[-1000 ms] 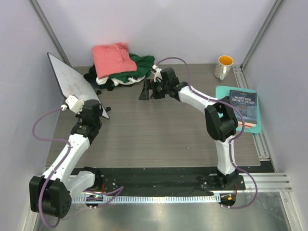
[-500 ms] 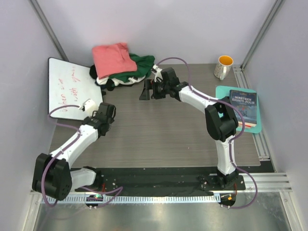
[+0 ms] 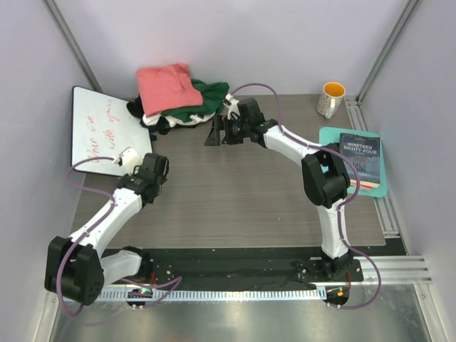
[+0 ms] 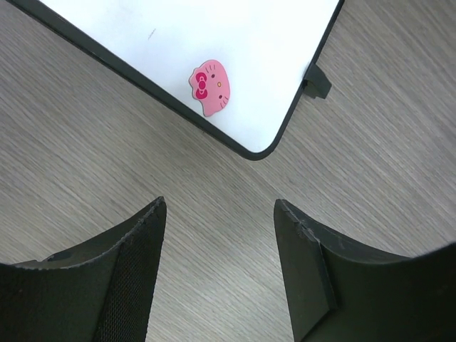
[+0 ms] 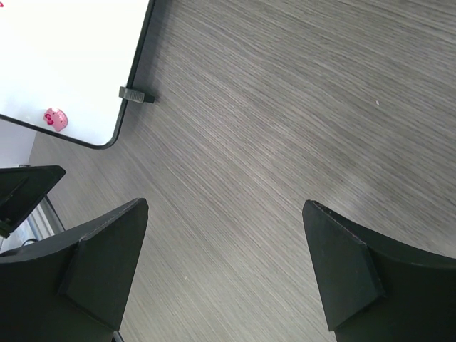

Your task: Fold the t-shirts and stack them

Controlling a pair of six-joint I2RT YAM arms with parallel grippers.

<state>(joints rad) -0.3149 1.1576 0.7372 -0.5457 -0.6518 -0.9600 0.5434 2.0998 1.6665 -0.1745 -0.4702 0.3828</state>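
While the left end effector point(image 4: 219, 206) is hanging partly open and the right end effector point(image 5: 224, 206) is gaping wide, both empty, I am advising lifting the salmon-pink t-shirt point(image 3: 167, 85) clear first.

Bright, even, diffuse light, soft faint shadows, crisp focus across all views

Black t-shirt point(image 3: 135, 111) mostly buried (under others); board point(image 3: 100, 135) writing unreadable.

T-shirt heap point(image 3: 174, 96) at table point(image 3: 235, 192)'s back, board point(image 3: 100, 132) on its left, mug point(image 3: 331, 100) far right.
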